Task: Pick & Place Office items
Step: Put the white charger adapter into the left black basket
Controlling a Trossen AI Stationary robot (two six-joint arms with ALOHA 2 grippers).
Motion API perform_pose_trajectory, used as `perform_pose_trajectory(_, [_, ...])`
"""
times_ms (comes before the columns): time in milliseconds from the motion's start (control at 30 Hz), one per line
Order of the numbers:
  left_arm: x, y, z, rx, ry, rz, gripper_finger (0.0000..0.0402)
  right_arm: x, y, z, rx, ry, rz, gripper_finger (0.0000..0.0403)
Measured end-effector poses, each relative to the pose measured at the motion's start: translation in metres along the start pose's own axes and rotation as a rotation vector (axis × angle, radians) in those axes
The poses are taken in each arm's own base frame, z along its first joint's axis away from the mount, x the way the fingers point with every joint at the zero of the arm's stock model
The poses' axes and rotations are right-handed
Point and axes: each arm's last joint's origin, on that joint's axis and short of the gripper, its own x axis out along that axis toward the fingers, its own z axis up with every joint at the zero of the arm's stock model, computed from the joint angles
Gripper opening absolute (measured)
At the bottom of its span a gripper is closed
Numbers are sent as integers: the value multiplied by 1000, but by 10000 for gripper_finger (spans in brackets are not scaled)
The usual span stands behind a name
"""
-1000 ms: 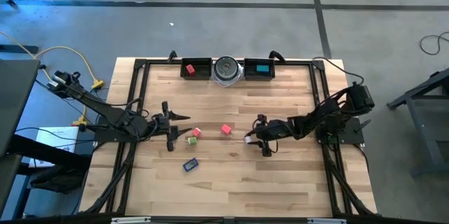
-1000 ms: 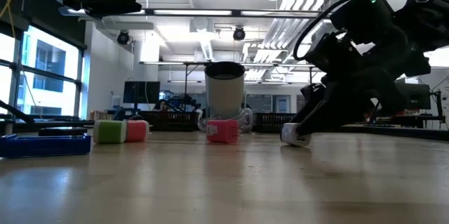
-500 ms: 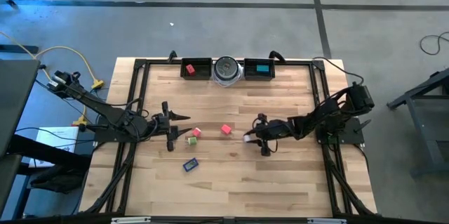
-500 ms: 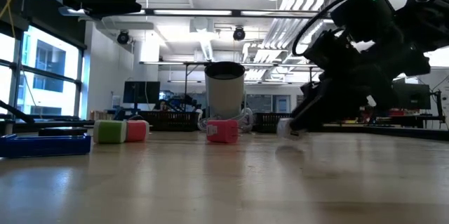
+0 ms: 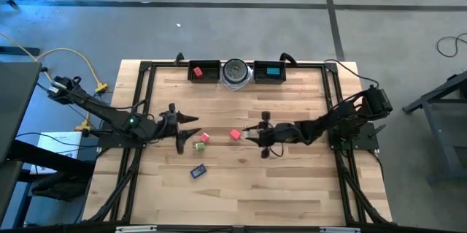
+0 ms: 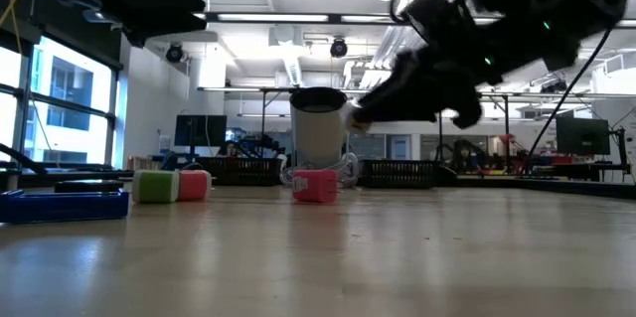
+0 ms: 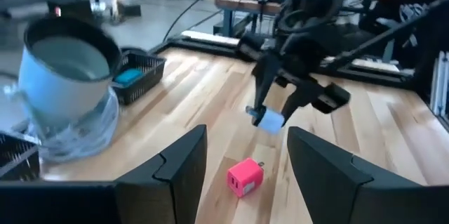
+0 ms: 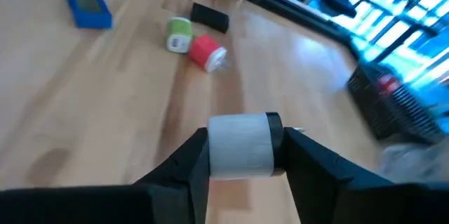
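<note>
My right gripper (image 5: 252, 135) is shut on the white bit (image 8: 242, 147) above the middle of the table, just right of a pink block (image 5: 234, 134). My left gripper (image 5: 187, 132) hangs open left of a red block (image 5: 205, 137) and the green cube (image 5: 198, 145). The blue flat piece (image 5: 198, 170) lies flat nearer the near edge. In the right wrist view the black bar (image 8: 210, 17) lies beside the green cube (image 8: 179, 33). A red block (image 5: 197, 72) and the teal block (image 5: 272, 71) sit in the far trays. My right gripper pinches the white bit between its two fingers, one finger (image 8: 189, 161) on each of its opposite sides. The fingers reach in from the table's right, roughly level. The white bit (image 6: 351, 117) is lifted clear of the table.
Two long black trays (image 5: 212, 65) (image 5: 261, 65) stand at the far edge with the tall whitish bin (image 5: 236, 72) between them. A black frame runs along the table's sides. Bare wood (image 5: 292, 189) lies toward the near and right edges.
My right gripper has risen from the tabletop with the white bit, lifting it clear, and has moved toward the table's left and far side, nearer the pink block. My left gripper has shifted a little toward the right.
</note>
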Motion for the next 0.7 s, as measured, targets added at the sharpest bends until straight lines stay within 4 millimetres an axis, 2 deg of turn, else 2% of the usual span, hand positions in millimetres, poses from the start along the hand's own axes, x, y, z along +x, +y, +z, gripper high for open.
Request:
perform_pose_trajectory(167, [8, 10, 3, -120, 14, -40, 191, 13, -7, 31, -158, 109, -78, 137])
perform_pose_trajectory(300, [14, 17, 6, -205, 10, -70, 191, 17, -15, 50, -259, 124, -177, 137])
perform_pose_trajectory(467, [26, 19, 6, -282, 5, -120, 191, 19, -22, 66, -377, 141, -273, 137])
perform_pose_trajectory(700, [53, 19, 0, -343, -24, -204, 191, 18, -24, 77, -472, 148, -349, 137])
